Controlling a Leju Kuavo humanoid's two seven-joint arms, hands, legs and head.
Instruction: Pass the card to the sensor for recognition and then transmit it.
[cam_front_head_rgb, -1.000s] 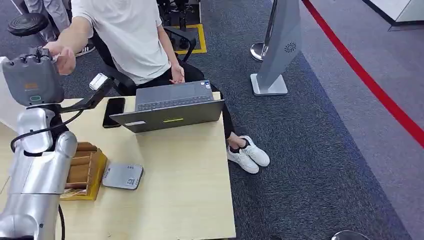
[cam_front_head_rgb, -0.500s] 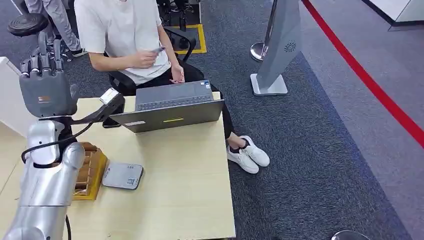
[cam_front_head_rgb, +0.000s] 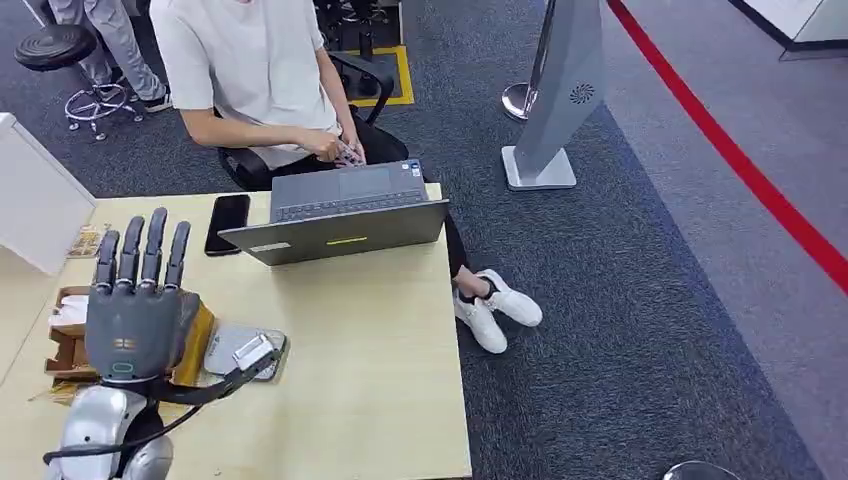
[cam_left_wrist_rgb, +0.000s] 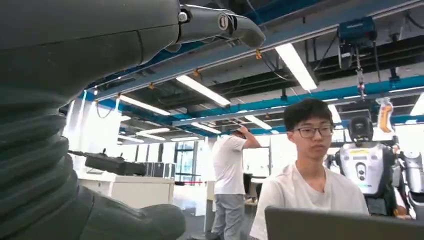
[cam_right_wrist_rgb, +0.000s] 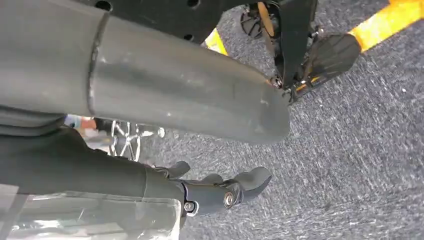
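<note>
Grey-blue carpet (cam_front_head_rgb: 620, 300) covered the floor, crossed by a red stripe (cam_front_head_rgb: 740, 170) on the right. Pale wood made up the tabletop (cam_front_head_rgb: 370, 370), which filled the lower left of the head view. A seated person in a white shirt (cam_front_head_rgb: 250, 70) sat at its far edge, both hands down in front of the body just behind the laptop (cam_front_head_rgb: 340, 215); something small lay in those hands, possibly the card, too small to tell for sure. The grey laptop stood open with its lid toward the robot, and a black phone (cam_front_head_rgb: 228, 222) lay just beside it on the left. A grey upright stand (cam_front_head_rgb: 560, 90) rose from the carpet well apart from the tabletop. The left robot hand (cam_front_head_rgb: 135, 300) was raised over the left part of the tabletop, back toward the camera, fingers straight and apart, holding nothing. Behind it sat a yellow-sided wooden box (cam_front_head_rgb: 195, 340), and just beside that the flat grey sensor (cam_front_head_rgb: 245, 352). The right robot hand (cam_right_wrist_rgb: 220, 192) hung above the carpet with its fingers loosely curled and empty
</note>
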